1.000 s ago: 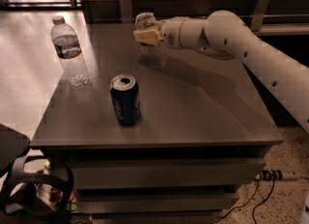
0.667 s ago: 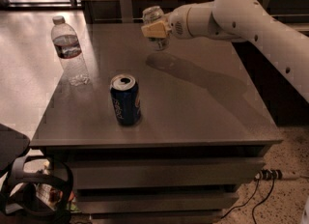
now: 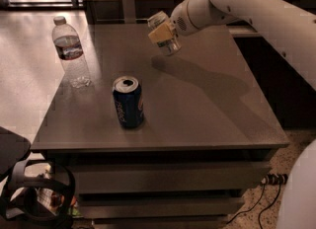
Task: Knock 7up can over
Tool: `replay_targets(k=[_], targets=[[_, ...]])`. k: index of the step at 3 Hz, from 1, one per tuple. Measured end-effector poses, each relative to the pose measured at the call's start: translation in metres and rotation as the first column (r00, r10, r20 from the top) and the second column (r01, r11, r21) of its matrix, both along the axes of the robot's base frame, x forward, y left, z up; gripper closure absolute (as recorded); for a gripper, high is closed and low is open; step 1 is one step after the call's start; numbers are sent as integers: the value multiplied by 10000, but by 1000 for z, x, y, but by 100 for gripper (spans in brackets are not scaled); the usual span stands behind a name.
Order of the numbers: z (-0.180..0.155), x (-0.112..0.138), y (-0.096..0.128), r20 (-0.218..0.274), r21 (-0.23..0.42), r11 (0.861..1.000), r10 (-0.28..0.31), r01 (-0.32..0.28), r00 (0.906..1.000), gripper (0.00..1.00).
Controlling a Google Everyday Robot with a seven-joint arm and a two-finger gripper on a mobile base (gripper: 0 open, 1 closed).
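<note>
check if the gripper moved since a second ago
Yes. The gripper, holding the 7up can over the table, shifted slightly right, away from the water bottle.

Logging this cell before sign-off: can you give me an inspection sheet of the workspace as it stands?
Surface: grey table, level.
Job's things: 7up can tilted, held off the table toward the far edge.
Clutter: opened Pepsi can upright front left; water bottle upright at the left edge.
Grippers: gripper above the far part of the table, shut on the 7up can.
Cables: cable on the floor, lower right.
Surroundings: white arm reaching from the right; dark equipment on the floor, lower left.
</note>
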State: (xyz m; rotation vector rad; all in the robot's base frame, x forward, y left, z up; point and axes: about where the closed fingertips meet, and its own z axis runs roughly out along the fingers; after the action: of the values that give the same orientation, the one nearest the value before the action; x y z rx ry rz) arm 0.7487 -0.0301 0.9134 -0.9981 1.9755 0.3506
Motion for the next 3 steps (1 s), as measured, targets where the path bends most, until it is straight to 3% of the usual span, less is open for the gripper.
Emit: replay_targets(k=[1, 2, 3], targets=[[-21, -3, -2, -690, -1222, 9925, -193, 107, 9974, 100], [-40, 1, 8, -1069, -2393, 9709, -200, -62, 9941, 100], [-63, 6, 30, -1536, -3273, 9425, 175, -676, 9880, 100]])
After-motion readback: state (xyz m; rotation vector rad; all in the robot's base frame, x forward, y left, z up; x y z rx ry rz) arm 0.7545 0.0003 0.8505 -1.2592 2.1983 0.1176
